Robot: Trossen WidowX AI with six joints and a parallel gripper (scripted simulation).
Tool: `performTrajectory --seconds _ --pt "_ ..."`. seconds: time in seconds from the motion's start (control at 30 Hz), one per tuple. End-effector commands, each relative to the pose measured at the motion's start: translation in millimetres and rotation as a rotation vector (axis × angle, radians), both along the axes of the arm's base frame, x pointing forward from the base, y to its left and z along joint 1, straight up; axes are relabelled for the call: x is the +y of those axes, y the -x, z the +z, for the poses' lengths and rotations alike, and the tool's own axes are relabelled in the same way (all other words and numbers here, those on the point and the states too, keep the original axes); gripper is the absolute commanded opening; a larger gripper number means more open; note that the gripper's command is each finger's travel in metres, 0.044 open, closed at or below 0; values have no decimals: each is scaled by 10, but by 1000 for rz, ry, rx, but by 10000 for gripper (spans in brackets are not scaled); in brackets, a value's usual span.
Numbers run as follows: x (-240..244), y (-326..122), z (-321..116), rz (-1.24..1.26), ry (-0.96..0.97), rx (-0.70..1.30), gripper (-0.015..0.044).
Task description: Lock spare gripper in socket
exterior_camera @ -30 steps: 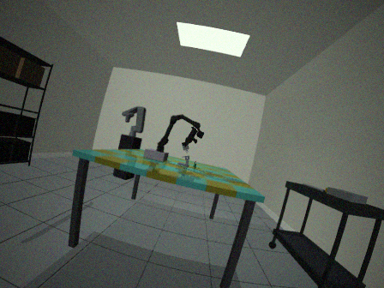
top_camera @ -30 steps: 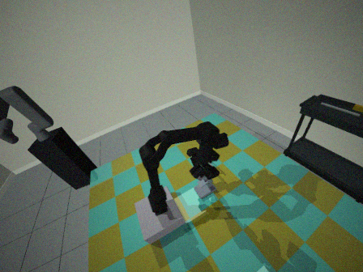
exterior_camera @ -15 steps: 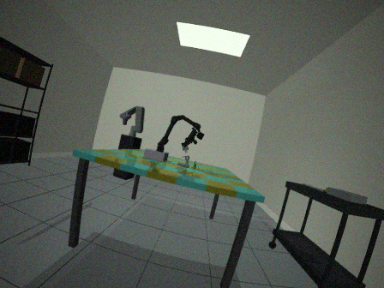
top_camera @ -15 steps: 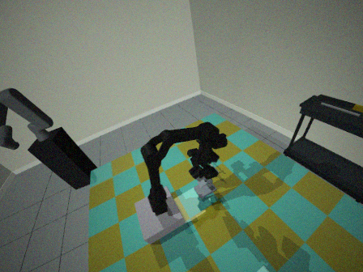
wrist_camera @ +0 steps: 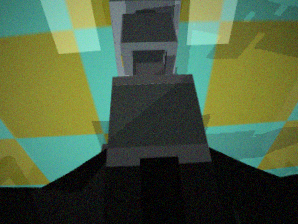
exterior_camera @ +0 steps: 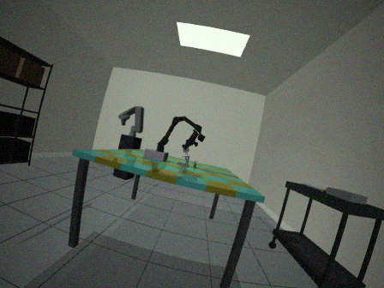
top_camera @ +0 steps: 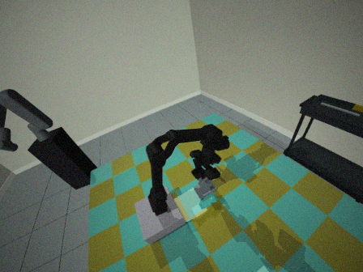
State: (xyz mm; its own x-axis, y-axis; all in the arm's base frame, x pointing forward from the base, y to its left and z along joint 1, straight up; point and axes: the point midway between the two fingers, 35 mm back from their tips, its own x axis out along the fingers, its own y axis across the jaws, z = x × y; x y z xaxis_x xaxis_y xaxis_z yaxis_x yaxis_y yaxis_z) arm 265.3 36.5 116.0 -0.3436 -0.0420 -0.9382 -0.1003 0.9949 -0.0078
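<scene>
My gripper point(top_camera: 205, 174) point(exterior_camera: 186, 147) point(wrist_camera: 154, 149) points down, shut on the spare gripper. The spare gripper point(wrist_camera: 154, 112) shows as a dark grey block with a paler rim in the wrist view; it is hard to make out in the top and exterior views. The grey mount point(top_camera: 205, 189) point(exterior_camera: 187, 163) point(wrist_camera: 149, 45) stands on the table just below my gripper. In the wrist view a square dark opening shows in it, just beyond the held block. Whether the block touches the mount, I cannot tell. The lock pin cannot be made out in the wrist view.
The arm's pale base block point(top_camera: 147, 220) point(exterior_camera: 155, 154) stands beside the mount. A small dark upright thing point(exterior_camera: 195, 165) stands near the mount. The checkered table point(top_camera: 269, 190) carries them. A dark cart point(top_camera: 324, 162) point(exterior_camera: 300, 240) and a second arm on a black pedestal point(top_camera: 65, 162) stand off the table.
</scene>
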Motion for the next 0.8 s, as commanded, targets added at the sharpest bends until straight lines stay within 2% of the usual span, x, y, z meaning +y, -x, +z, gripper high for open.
performTrajectory --seconds 0.0,0.77 --pt "5 -10 -31 -7 -1 -2 0" --pt "18 -137 -321 -5 -3 -3 0"
